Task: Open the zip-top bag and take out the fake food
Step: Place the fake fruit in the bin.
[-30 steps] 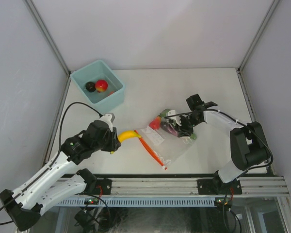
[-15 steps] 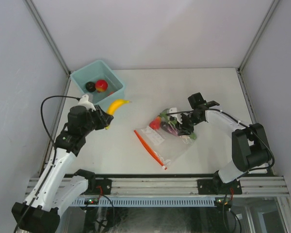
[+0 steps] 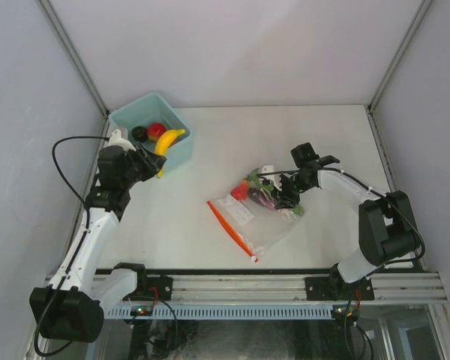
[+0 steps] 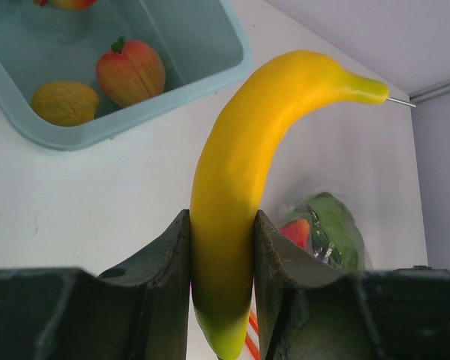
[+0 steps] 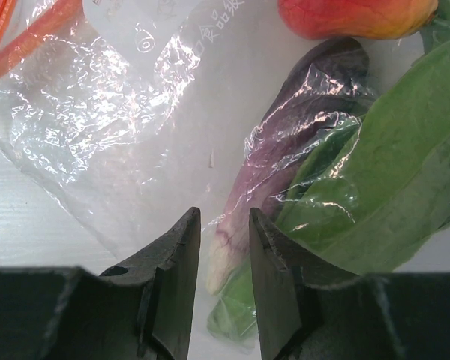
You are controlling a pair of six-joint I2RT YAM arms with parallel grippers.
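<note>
You are looking at a plain white table (image 3: 300, 135) boxed in by pale grey walls (image 3: 232, 52) on three sides, with a metal rail (image 3: 285, 286) along the near edge.

One light teal bin (image 3: 181, 154) sits at the far left corner. From above it holds two pieces, a dark round piece (image 3: 139, 133) and a red apple (image 3: 157, 130). The left wrist view shows an orange-red fruit (image 4: 131, 71) and a tan lumpy piece (image 4: 65, 103) in it as well.

Your left gripper (image 3: 156, 159) has its jaws pinched on one banana (image 3: 169, 140), clamped low on the fruit. The tip reaches over the bin's near rim.

One zip-top bag (image 3: 247, 221) lies flat near the table's middle, well apart from the bin, its orange-red zip strip (image 3: 229, 225) towards the near left. At its far right end you have one purple eggplant (image 5: 315, 97) and green leafy pieces (image 5: 405, 172) under the film, with one red-orange piece (image 5: 352, 16) beside them.

Your right gripper (image 3: 286, 193) is down at that end, jaws narrowly parted over the film and the eggplant's pale end. You cannot tell whether they grip anything
</note>
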